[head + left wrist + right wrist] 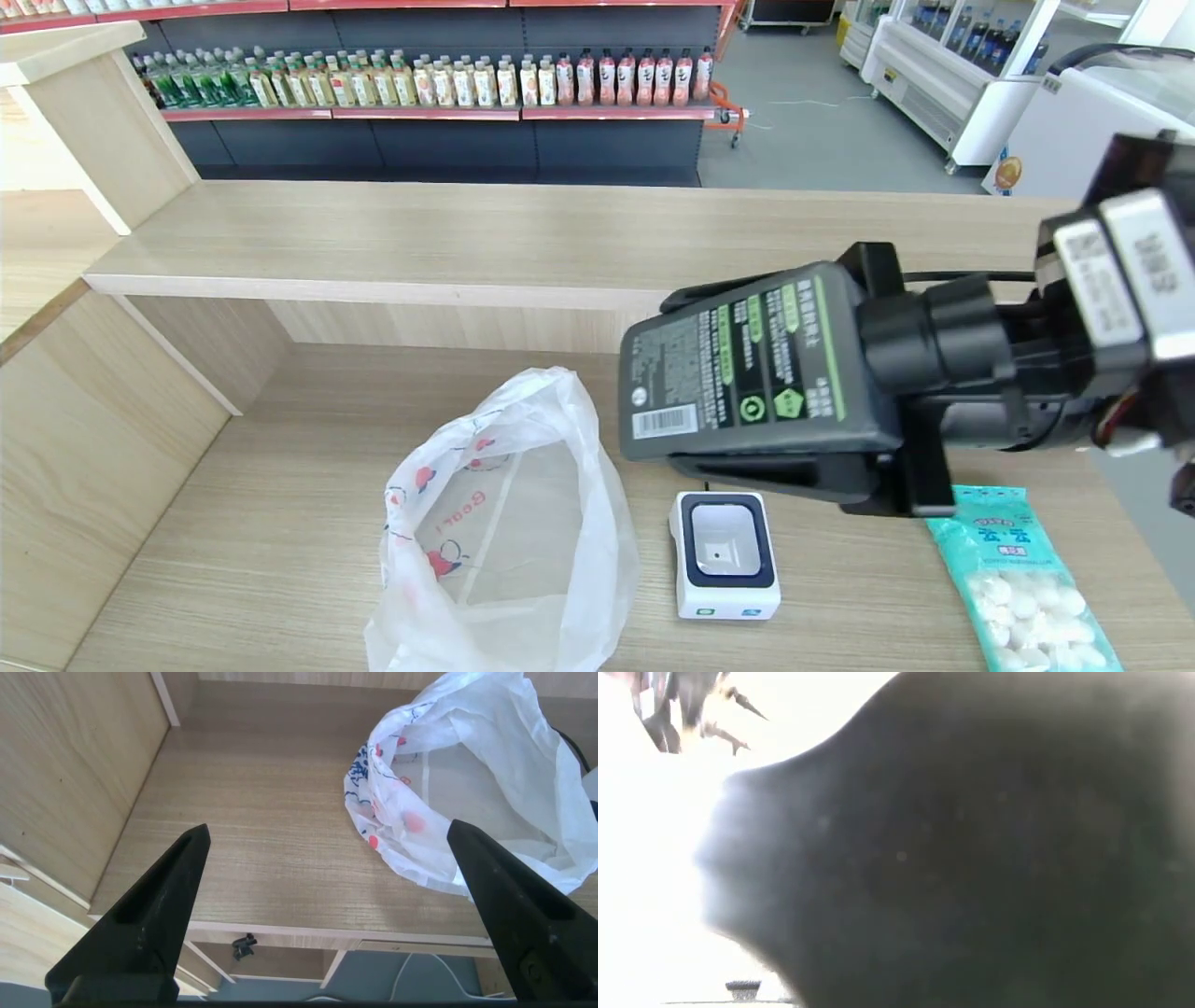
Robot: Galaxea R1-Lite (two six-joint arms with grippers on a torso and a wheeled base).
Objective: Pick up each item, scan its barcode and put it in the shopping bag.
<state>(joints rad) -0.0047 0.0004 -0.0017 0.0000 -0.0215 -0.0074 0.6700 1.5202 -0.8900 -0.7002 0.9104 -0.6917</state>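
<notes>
Dark packet (747,373): long axis level, barcode end toward the left, printed face up; right claw (691,383) clamps it above the table (280,523). Left claw (327,831): spread wide, empty.

Grey-and-green packet (747,373), white shopping bag (602,504) with red print

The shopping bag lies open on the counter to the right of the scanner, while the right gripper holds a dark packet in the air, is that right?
Not quite. The shopping bag lies open on the counter to the left of the scanner, not the right, as the head view shows. The rest holds: the right gripper holds the dark packet in the air.
</notes>
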